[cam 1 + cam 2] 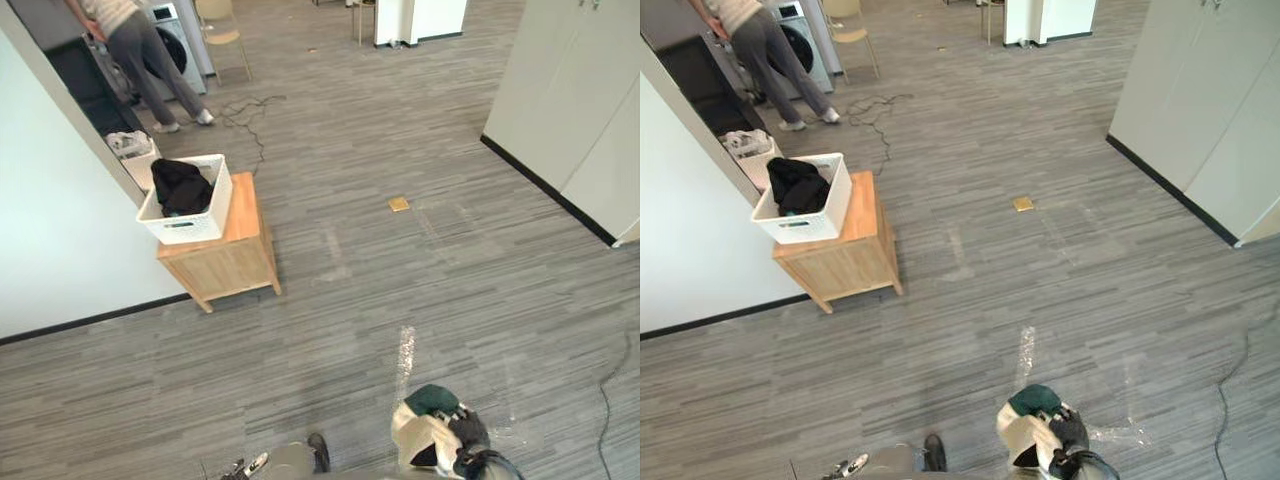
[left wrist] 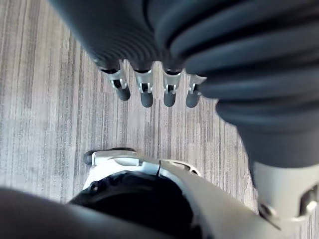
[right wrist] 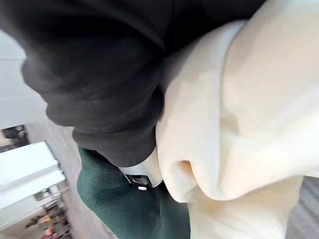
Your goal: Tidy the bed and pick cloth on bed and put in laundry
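Carrying the cloth to the laundry looks like the step in hand. The bundle of cloth (image 1: 425, 425), cream with a dark green part, sits low at 5 o'clock in the head views, right in front of the robot. The right hand (image 1: 467, 431) has its fingers curled into the folds and grips the bundle up off the floor. The left hand (image 2: 146, 94) hangs over the grey floor with straight fingers and holds nothing.

The white laundry basket (image 1: 185, 230) is well apart from the bundle, at 10 o'clock. It stands on a small wooden table (image 1: 235, 262) by the wall. A black piece of clothing (image 1: 180, 185) lies inside it and sticks up over the rim. Just behind, at 11 o'clock, a second pale basket (image 1: 140, 165) holds something whitish.

I think the robot must next walk over to the white basket, lift the bundle above the rim and let go. Farther off at 11 o'clock, a person (image 1: 150, 60) stands by a washing machine (image 1: 172, 30).
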Motion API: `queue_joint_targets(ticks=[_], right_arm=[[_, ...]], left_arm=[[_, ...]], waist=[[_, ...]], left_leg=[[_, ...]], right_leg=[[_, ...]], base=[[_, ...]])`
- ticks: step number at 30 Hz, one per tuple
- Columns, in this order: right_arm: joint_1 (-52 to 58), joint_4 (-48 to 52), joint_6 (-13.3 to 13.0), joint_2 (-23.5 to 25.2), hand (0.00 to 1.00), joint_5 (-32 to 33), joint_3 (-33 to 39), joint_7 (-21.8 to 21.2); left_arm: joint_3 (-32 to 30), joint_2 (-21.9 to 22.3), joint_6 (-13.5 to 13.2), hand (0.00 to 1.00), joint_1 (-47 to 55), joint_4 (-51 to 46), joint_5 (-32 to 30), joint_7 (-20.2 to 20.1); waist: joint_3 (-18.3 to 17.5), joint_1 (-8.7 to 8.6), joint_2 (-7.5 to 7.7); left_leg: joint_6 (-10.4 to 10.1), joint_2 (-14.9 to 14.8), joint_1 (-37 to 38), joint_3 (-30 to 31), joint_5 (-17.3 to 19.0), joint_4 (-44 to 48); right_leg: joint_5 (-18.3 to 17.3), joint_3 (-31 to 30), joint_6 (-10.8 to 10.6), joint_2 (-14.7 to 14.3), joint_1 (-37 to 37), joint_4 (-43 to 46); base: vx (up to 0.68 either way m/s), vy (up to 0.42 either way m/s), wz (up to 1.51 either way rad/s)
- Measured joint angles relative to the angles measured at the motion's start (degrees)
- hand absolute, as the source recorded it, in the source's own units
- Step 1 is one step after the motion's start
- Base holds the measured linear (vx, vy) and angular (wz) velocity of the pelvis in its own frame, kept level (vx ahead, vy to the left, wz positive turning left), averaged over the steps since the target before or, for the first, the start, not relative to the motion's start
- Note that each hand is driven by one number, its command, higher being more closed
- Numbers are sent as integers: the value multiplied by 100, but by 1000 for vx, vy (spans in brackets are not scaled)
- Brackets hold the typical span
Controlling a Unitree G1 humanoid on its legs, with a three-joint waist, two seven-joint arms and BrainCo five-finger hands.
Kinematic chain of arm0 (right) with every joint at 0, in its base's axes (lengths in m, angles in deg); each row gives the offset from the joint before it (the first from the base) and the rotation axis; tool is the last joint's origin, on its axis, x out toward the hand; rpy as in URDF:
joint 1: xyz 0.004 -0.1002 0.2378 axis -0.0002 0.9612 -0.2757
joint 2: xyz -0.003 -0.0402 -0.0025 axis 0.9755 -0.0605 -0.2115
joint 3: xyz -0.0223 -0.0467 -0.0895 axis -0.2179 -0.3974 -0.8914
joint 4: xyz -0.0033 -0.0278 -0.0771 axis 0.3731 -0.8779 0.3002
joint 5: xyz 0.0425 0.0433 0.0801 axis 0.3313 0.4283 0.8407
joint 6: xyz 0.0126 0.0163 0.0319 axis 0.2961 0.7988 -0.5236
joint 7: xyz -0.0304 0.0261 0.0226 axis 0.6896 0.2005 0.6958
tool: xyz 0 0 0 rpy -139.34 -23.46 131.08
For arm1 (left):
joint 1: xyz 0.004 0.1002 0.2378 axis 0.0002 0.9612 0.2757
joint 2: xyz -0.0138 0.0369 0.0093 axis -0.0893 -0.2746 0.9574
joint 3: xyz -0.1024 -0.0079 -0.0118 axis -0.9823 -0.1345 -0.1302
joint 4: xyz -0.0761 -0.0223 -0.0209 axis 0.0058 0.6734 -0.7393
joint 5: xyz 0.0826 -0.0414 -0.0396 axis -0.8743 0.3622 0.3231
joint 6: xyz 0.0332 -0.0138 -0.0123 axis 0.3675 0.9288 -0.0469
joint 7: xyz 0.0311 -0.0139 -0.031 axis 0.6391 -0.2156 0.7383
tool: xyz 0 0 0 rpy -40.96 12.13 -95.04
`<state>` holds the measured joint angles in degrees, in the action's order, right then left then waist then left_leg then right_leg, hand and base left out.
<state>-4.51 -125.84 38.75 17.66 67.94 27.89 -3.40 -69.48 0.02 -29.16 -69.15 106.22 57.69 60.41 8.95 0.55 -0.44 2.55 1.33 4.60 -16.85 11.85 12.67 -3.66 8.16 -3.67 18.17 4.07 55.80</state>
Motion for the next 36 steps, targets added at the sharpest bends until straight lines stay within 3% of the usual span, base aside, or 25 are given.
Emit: queue_joint_targets(ticks=[1, 3, 4, 5, 6, 7, 8, 9, 10, 11, 12, 13, 15, 16, 18, 22, 24, 25, 26, 28, 29, 30, 32, 34, 36], right_arm=[[79, 273, -87, 6, 100, 2, -15, -53], [184, 690, -619, 50, 100, -110, -35, -162], [271, 1131, -1180, 105, 100, -356, 8, -106], [313, 1331, -1319, 118, 100, -395, 29, -101], [360, 1590, -1491, 112, 100, -394, 86, -100], [354, 1702, -1507, 108, 100, -379, 102, -86], [356, 1755, -1509, 111, 100, -371, 99, -83], [358, 1764, -1454, 56, 100, -302, 69, -86], [374, 1775, -1261, 6, 100, -176, 2, -106], [347, 1776, -1061, 9, 100, -70, -36, -125], [294, 1774, -644, 7, 100, 92, -66, -158], [334, 1768, -298, 8, 100, 166, -154, -227], [438, 1759, -1, 14, 100, 262, -253, -394], [523, 1753, 153, 25, 100, 296, -310, -527], [547, 1755, 292, 76, 100, 298, -303, -802], [544, 1802, 423, 64, 100, 268, -120, -1160], [718, 2115, 548, -1, 100, 225, 102, -1234], [738, 2212, 570, -66, 100, 225, 145, -1218], [704, 2214, 591, -81, 100, 215, 137, -1185], [587, 2217, 626, -134, 100, 159, 136, -1087], [438, 2217, 702, -112, 100, 109, 154, -999], [258, 2224, 783, -102, 100, 74, 119, -868], [83, 2224, 795, -106, 100, -5, 119, -628], [115, 2271, 762, -110, 100, -6, 79, -519], [208, 2532, 573, -111, 100, -13, -7, -450]], left_arm=[[116, -43, -2, 0, 10, -135, 142, 0], [156, -99, -35, 0, -103, -478, 411, -24], [166, -168, -42, 0, -285, -675, 616, -114], [175, -182, -39, 0, -370, -714, 666, -145], [191, -178, -31, 0, -543, -734, 776, -214], [207, -197, -33, 0, -612, -787, 823, -283], [209, -217, -44, 0, -610, -847, 823, -310], [210, -179, -92, 0, -569, -840, 818, -376], [206, -110, -134, 0, -527, -837, 818, -377], [196, -103, -135, 0, -528, -832, 819, -365], [163, -47, -129, 0, -461, -822, 826, -330], [99, 49, -130, 0, -328, -825, 871, -308], [74, 189, -165, 0, -122, -852, 894, -333], [69, 238, -179, 0, 3, -881, 929, -387], [48, 269, -161, 0, 122, -1018, 951, -488], [-72, 338, -96, 0, 213, -1540, 1178, -648], [-188, 422, -87, 0, 216, -1765, 1259, -680], [-267, 422, -81, 0, 213, -1743, 1257, -709], [-334, 445, -48, 0, 227, -1713, 1260, -707], [-349, 503, 34, 0, 191, -1738, 1288, -711], [-349, 444, 96, 0, 122, -1734, 1293, -669], [-339, 369, 193, 0, 80, -1736, 1287, -580], [-269, 323, 271, 0, 53, -1729, 1285, -479], [-144, 300, 270, 0, 43, -1732, 1384, -364], [-18, 206, 314, 0, -96, -1729, 1615, -304]], waist=[[24, -12, -28], [38, -144, 30], [123, -308, 112], [147, -358, 138], [161, -395, 133], [161, -414, 167], [165, -423, 233], [146, -452, 183], [94, -447, -55], [124, -428, -114], [205, -416, -230], [251, -416, -346], [328, -387, -473], [365, -286, -523], [433, -245, -412], [427, 12, -232], [358, -10, -251], [309, 42, -171], [180, 30, -74], [83, 25, 9], [82, 22, 93], [81, 32, 176], [94, -2, 161], [98, -15, 31], [78, -60, -40]], left_leg=[[61, -2, 283, 59, 44, -187], [89, -27, 448, 243, 55, -406], [64, -37, 580, 491, 70, -571], [37, -58, 642, 577, 86, -627], [-59, -201, 774, 675, 195, -648], [-221, -293, 908, 792, 307, -636], [-315, -285, 1009, 871, 385, -636], [-486, -452, 1291, 1076, 761, -536], [-549, -698, 1307, 1208, 866, -353], [-596, -747, 1276, 1220, 831, -131], [-786, -883, 1008, 1180, 690, 632], [-820, -1046, 593, 1174, 291, 1774], [-905, -1449, -57, 1156, -404, 3460], [-816, -1663, -477, 1027, -312, 4445], [-685, -1600, -1117, 913, -231, 4835], [-499, -1066, -1903, -252, -121, 2654], [-448, -794, -1887, -1847, -336, 761], [403, -678, -1880, -2187, -737, 555], [818, -490, -1901, -2216, -577, 618], [1201, -444, -1903, -2156, -294, 892], [1370, -410, -1814, -2116, -126, 1113], [1317, -256, -1530, -1861, 24, 1057], [1157, -15, -894, -1408, 127, 699], [1096, 67, -122, -908, 90, 228], [997, 88, 213, -318, 57, -55]], right_leg=[[-266, 53, 114, -3, 364, 521], [-679, 310, 16, -112, 963, 328], [-793, 540, -67, -243, 1298, -515], [-770, 620, -71, -313, 1382, -1059], [-550, 770, -70, -554, 1391, -2504], [-61, 761, -184, -746, 1268, -4046], [95, 680, -313, -755, 1250, -4489], [883, 310, -162, -885, 1331, -4368], [764, 247, 78, -1068, 1560, -3641], [563, 262, 229, -1078, 1652, -3345], [235, 328, 310, -1122, 1628, -2999], [-103, 406, 345, -1160, 1384, -2888], [-376, 506, 464, -1322, 763, -3182], [-528, 522, 506, -1451, 249, -3444], [-692, 605, 478, -1438, -462, -3883], [-850, 850, 197, -1211, -1439, -4726], [-924, 1451, -132, -1228, -2096, -5244], [-1094, 1543, -377, -1187, -2326, -5295], [-1124, 1592, -430, -1083, -2385, -5224], [-1070, 1653, -524, -886, -2211, -4593], [-966, 1620, -559, -674, -1962, -3606], [-726, 1416, -457, -366, -1434, -1910], [-840, 1221, -309, -199, -864, -10], [-1124, 1210, -22, -327, -372, 422], [-1408, 1141, 3, -513, 280, 19]], base=[[399, 62, 3], [402, 9, 37], [387, -69, 65], [519, -130, 83], [574, -188, 73], [519, -199, 72], [707, -304, 84], [785, -325, 81], [802, -313, 71], [669, -270, 32], [615, -311, 14], [603, -334, 17], [611, -264, 18], [840, -247, 9], [615, -147, 6], [510, -34, 11], [755, 57, 72], [795, 77, 63], [670, 70, 45], [658, 111, 47], [733, 180, 61], [681, 183, 63], [630, 97, 81], [594, -37, 105], [497, -154, 146]])
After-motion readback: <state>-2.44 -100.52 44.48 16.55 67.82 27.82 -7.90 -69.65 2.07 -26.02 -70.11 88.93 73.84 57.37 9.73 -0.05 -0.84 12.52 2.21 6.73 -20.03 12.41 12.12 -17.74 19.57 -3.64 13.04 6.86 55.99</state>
